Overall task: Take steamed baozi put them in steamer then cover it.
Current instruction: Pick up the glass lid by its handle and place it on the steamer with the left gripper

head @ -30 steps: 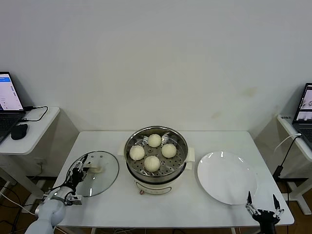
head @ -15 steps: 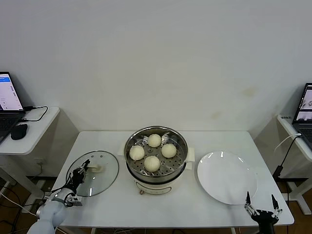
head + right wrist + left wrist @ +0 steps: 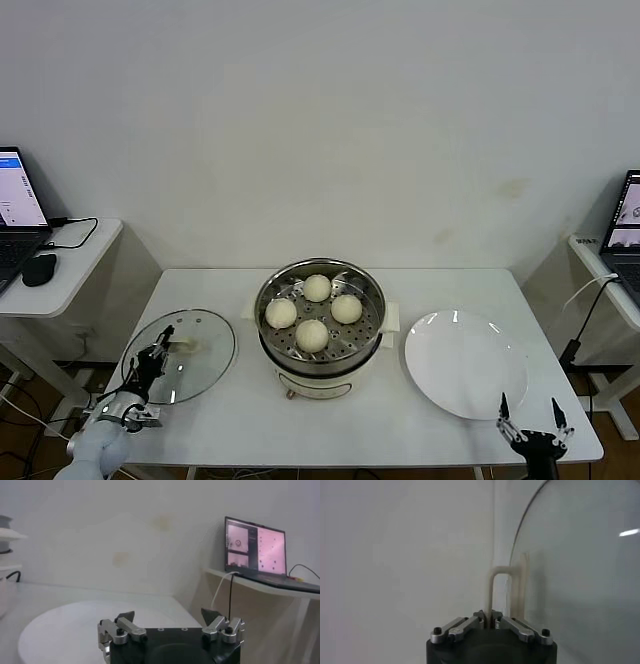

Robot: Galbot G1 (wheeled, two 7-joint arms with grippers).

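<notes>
**A:** Lower left of the head view: left gripper [image 3: 158, 352], pinching the cream handle [image 3: 490, 587] of the cover [image 3: 205, 345]. Spread wide one second earlier; pressed together now.

**B:** Confirmed up close?

**A:** Yes, in the left wrist view: both fingers [image 3: 470, 624] closed tight on the bar, with the glass rising beyond.

**B:** Shifted as well?

**A:** Lies slightly nearer the left edge of the frame than half a second ago (lifted clear of the table [image 3: 240, 420] or only dragged: cannot tell).

**B:** Elsewhere?

**A:** Centre of the frame: steamer [image 3: 320, 264], uncovered, with all four steamed baozi [image 3: 312, 335] resting on its perforated tray. Right of centre: white plate [image 3: 465, 362], bare. Lower right corner: right gripper [image 3: 528, 430], parked with its fingers apart, gripping nothing.

**B:** Significance for the task?

**A:** Loading apparently finished; grasp on the lid secured. Remaining, by this reading: raise the cover, carry it rightward over the pot, and seat it squarely on the rim.
</notes>
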